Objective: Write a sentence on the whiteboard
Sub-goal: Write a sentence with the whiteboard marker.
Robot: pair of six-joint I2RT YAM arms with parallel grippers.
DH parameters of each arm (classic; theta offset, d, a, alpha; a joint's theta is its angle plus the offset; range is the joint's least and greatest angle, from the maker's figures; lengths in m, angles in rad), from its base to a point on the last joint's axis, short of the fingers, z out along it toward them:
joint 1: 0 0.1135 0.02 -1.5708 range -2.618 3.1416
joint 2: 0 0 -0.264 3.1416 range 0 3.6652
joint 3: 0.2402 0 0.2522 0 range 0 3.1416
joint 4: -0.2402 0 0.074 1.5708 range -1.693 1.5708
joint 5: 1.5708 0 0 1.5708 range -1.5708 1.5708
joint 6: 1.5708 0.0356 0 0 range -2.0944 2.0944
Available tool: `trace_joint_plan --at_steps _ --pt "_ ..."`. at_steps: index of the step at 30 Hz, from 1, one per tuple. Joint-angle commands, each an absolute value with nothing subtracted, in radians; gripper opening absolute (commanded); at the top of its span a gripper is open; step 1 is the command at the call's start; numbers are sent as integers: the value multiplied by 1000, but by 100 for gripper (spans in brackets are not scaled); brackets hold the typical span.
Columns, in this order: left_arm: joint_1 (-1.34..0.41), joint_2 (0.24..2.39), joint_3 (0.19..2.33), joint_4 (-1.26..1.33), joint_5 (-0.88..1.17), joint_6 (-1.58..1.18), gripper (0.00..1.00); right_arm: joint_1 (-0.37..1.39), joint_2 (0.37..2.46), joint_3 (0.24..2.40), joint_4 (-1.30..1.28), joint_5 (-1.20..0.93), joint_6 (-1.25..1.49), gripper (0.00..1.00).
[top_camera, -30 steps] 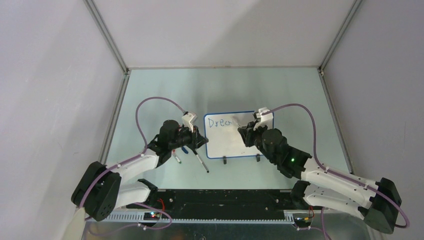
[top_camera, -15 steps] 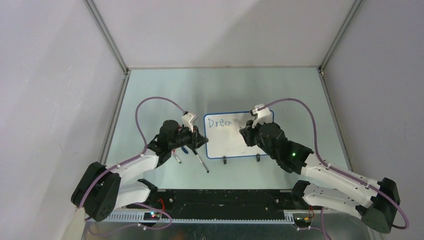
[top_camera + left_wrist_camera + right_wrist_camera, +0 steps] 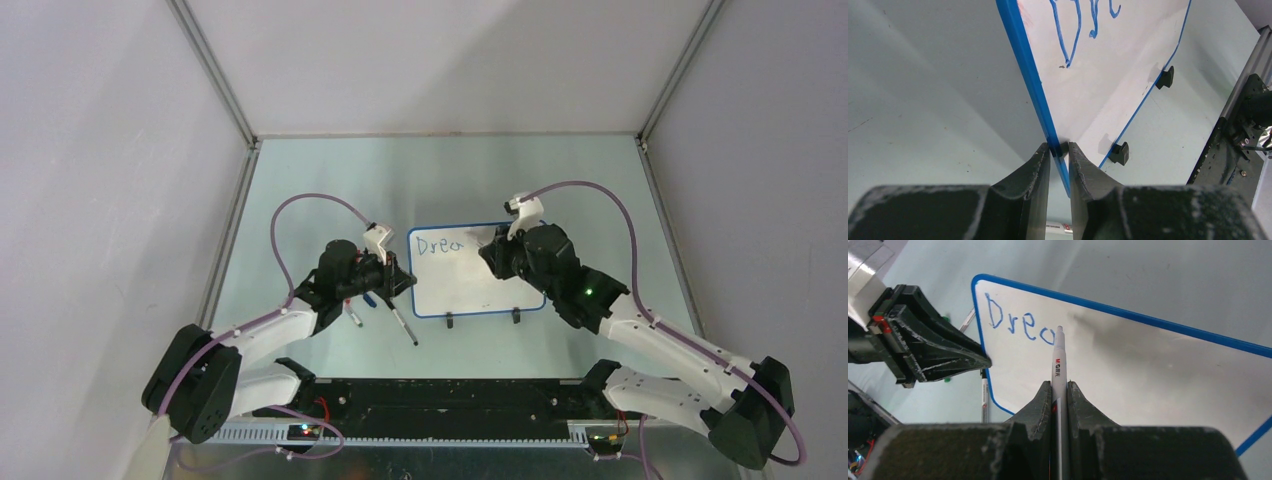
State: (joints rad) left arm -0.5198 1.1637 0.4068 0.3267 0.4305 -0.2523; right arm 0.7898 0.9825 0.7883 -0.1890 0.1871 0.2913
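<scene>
The whiteboard (image 3: 465, 290) stands tilted on the table with its blue rim all round. Blue letters "Drea" (image 3: 441, 244) of the sentence run along its top left; in the right wrist view those letters (image 3: 1018, 322) end just left of the marker's tip. My left gripper (image 3: 1059, 148) is shut on the whiteboard's left rim (image 3: 1030, 75). My right gripper (image 3: 1060, 386) is shut on a white marker (image 3: 1058, 357), whose tip hovers just off the whiteboard (image 3: 1148, 370) beside the last letter. From above, the right gripper (image 3: 492, 254) hovers over the board's upper middle.
Two loose markers (image 3: 404, 326) (image 3: 352, 316) lie on the table just below my left gripper (image 3: 404, 281). Two black clip feet (image 3: 451, 321) (image 3: 516, 316) stick out from the board's near edge. Enclosure walls stand left, right and behind.
The right wrist has turned and shifted slightly over the board. The left arm and the board have stayed still.
</scene>
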Motion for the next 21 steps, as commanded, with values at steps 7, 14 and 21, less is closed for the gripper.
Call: trace_joint_plan --at_steps 7,14,21 --pt "-528 1145 411 365 461 -223 25 884 984 769 -64 222 189 0" --pt "-528 1150 413 370 469 -225 25 928 987 738 -44 331 163 0" --pt "-530 1141 407 370 466 -225 24 933 1007 738 -48 381 160 0"
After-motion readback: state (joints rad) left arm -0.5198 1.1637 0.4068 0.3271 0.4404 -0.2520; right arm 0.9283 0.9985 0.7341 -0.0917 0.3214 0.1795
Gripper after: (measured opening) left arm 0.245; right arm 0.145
